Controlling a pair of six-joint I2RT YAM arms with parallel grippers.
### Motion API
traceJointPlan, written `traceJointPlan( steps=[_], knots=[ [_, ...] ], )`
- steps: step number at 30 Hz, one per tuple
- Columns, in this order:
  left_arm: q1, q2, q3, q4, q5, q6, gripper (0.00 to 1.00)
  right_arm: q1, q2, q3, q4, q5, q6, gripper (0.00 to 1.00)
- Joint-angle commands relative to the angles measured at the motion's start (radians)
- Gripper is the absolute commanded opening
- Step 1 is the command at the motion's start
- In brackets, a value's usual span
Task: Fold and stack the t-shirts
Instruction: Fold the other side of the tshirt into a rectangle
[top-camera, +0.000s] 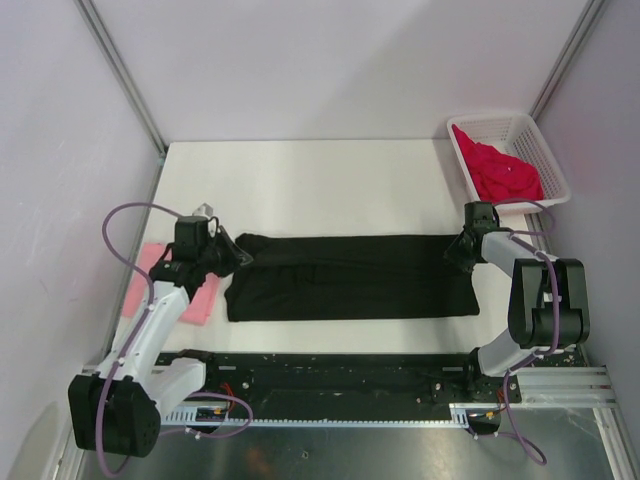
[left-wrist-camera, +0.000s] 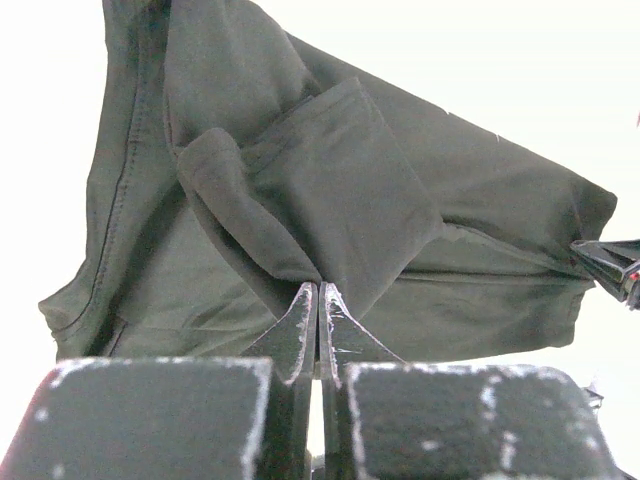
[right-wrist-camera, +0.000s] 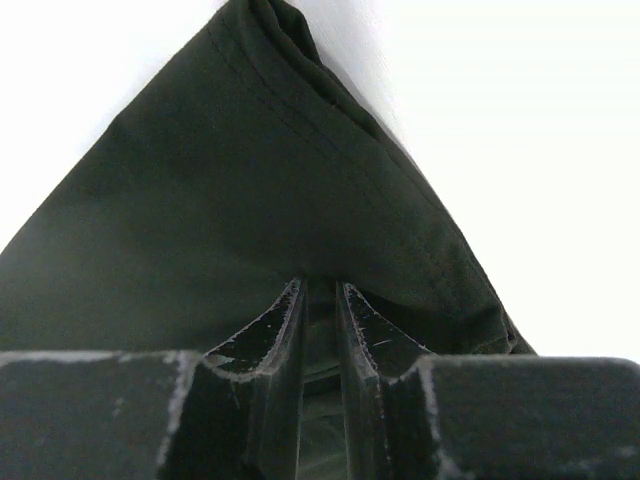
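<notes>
Pinching the black t-shirt (top-camera: 350, 278) at both ends, left fingers (left-wrist-camera: 303, 322) pressed together on a bunched fold and right fingers (right-wrist-camera: 284, 312) nipping the hem, the arms are holding it stretched across the counter's (top-camera: 300, 170) middle, seemingly to square it for folding.

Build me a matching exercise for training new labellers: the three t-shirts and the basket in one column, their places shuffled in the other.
1. black t-shirt
2. pink t-shirt
3. red t-shirt
4. white basket

a. far right corner of the table
b. spread across the middle
c. inside the basket
d. flat at the left edge

Pairs: 1-b, 2-d, 3-c, 4-a
</notes>
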Motion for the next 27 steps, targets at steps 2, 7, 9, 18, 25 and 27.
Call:
traceJointPlan(
  steps=[2,7,9,18,25,27],
  knots=[
    [0.010,-0.050,-0.086,-0.017,0.014,-0.039,0.00,-0.010,-0.007,-0.007,-0.018,0.032,-0.003,0.22],
    [0.010,-0.036,-0.211,-0.017,0.007,-0.136,0.00,-0.011,-0.030,-0.007,-0.026,0.028,-0.001,0.22],
    [0.010,-0.009,-0.232,-0.010,0.000,-0.142,0.00,-0.008,-0.049,-0.003,-0.030,0.028,0.000,0.22],
    [0.009,0.056,-0.217,0.025,0.000,-0.102,0.00,0.136,-0.193,0.042,-0.039,0.037,-0.012,0.27],
    [0.008,0.102,-0.238,0.056,0.027,-0.085,0.00,0.431,-0.176,0.059,0.124,0.003,-0.057,0.31],
    [0.008,0.105,-0.243,0.060,0.033,-0.083,0.00,0.507,-0.131,0.083,0.162,-0.015,-0.086,0.32]
  ],
)
